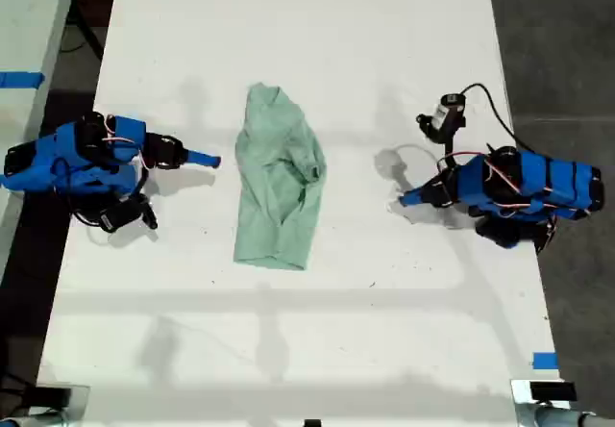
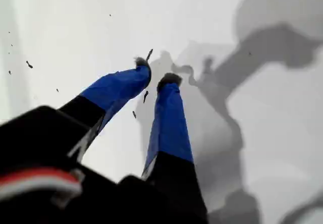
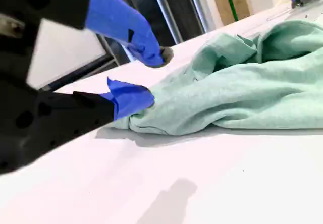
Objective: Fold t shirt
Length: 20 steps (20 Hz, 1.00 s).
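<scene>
The pale mint-green t shirt (image 1: pixel 279 182) lies bunched in a long wrinkled strip at the middle of the white table (image 1: pixel 317 331). My second gripper (image 1: pixel 209 161) is on the exterior view's left, level with the table and just short of the shirt's edge. It is mostly shut, its fingertips (image 3: pixel 132 99) right beside the t shirt (image 3: pixel 242 88) with nothing between them. On the exterior view's right my first gripper (image 1: pixel 408 196) points down at bare table, well apart from the shirt. Its blue fingers (image 2: pixel 169 118) are drawn together to a sliver of a gap, holding nothing.
A small camera on a black cable (image 1: pixel 444 115) sticks out above the arm on the exterior view's right. Blue tape (image 1: pixel 545 360) marks the table's near corner on that side. Dark floor borders both long edges, and a second table with blue tape (image 1: pixel 19 79) stands at the exterior view's left.
</scene>
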Tool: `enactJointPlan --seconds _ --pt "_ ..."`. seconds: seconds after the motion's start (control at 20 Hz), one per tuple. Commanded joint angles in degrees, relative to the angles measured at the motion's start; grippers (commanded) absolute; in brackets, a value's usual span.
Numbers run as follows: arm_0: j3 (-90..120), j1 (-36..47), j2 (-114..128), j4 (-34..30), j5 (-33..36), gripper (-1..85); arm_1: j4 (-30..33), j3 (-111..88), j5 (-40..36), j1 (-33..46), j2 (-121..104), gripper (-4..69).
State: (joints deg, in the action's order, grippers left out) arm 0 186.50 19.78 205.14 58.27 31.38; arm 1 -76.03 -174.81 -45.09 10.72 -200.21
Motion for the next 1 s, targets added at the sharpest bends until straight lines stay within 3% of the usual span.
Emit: enactJointPlan --seconds 0.0,0.75,0.95 --pt "2.3 0.4 0.5 -0.7 0.4 7.9 -0.4 -3.3 -0.7 -0.1 -0.8 5.9" --pt "2.3 0.4 0.5 -0.7 0.4 7.7 -0.4 -3.3 -0.7 -0.1 -0.8 5.9" --pt "2.3 1.2 0.5 -0.7 -5.6 7.6 -0.4 -3.3 -0.7 -0.1 -0.8 5.9"
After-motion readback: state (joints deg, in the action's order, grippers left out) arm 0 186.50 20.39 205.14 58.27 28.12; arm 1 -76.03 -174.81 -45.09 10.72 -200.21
